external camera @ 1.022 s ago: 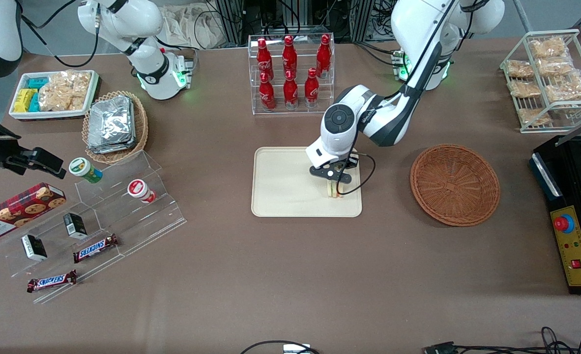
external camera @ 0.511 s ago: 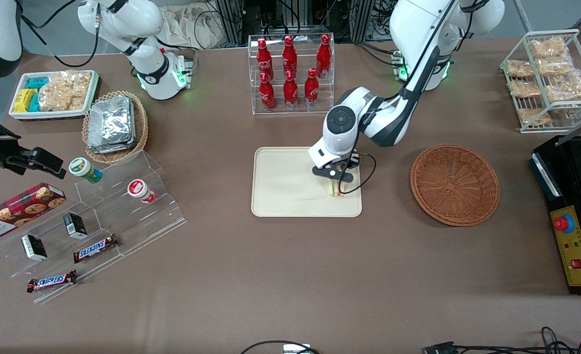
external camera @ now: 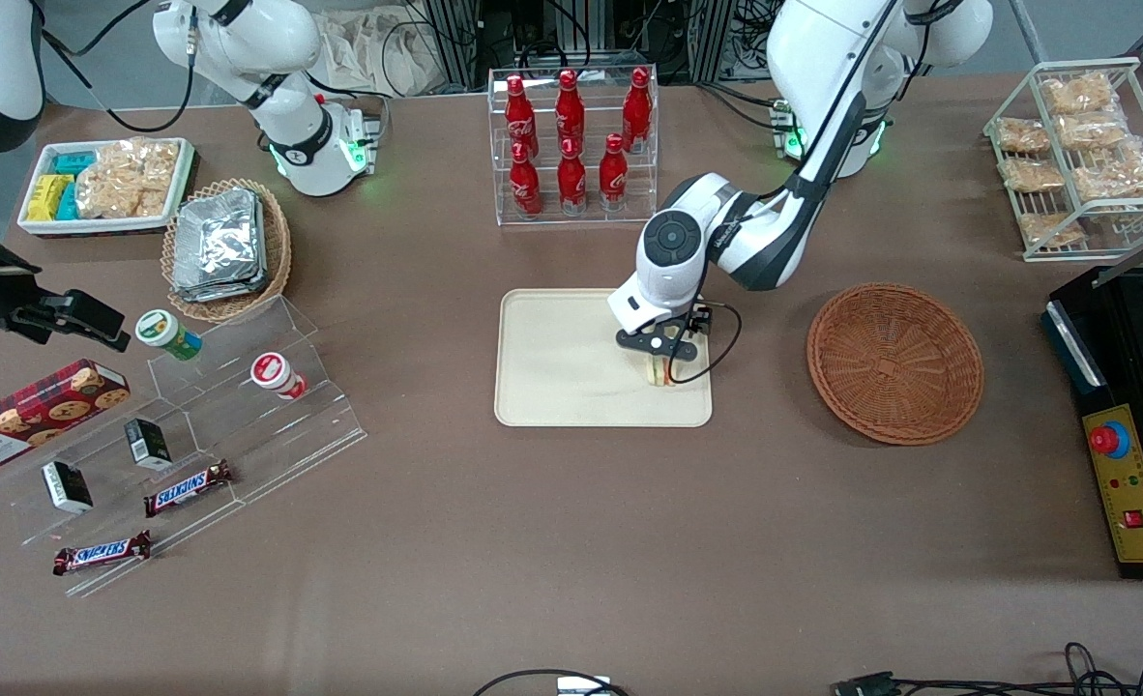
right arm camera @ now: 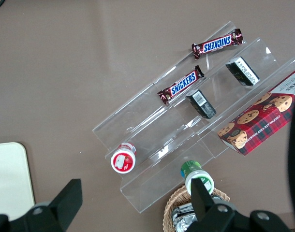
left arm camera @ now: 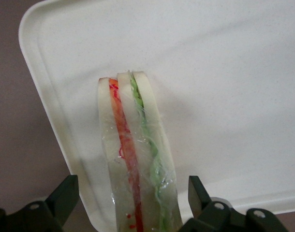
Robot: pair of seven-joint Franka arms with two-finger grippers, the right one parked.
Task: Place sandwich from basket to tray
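In the middle of the front view, the gripper (external camera: pixel 661 360) hangs directly over the sandwich (external camera: pixel 660 373), which stands on its edge on the tray (external camera: pixel 571 367), near the tray side that faces the empty basket (external camera: pixel 895 362). In the wrist view the sandwich (left arm camera: pixel 138 159) runs lengthwise between the two fingers (left arm camera: pixel 196 191), which are spread apart with a gap on each side, so it seems already released. The coming move is probably a straight lift, because any sideways drift could tip the wedge.

Robot lab, mock snack shop, bottle rack (external camera: pixel 572 145), emergency-stop box (external camera: pixel 1127 480)
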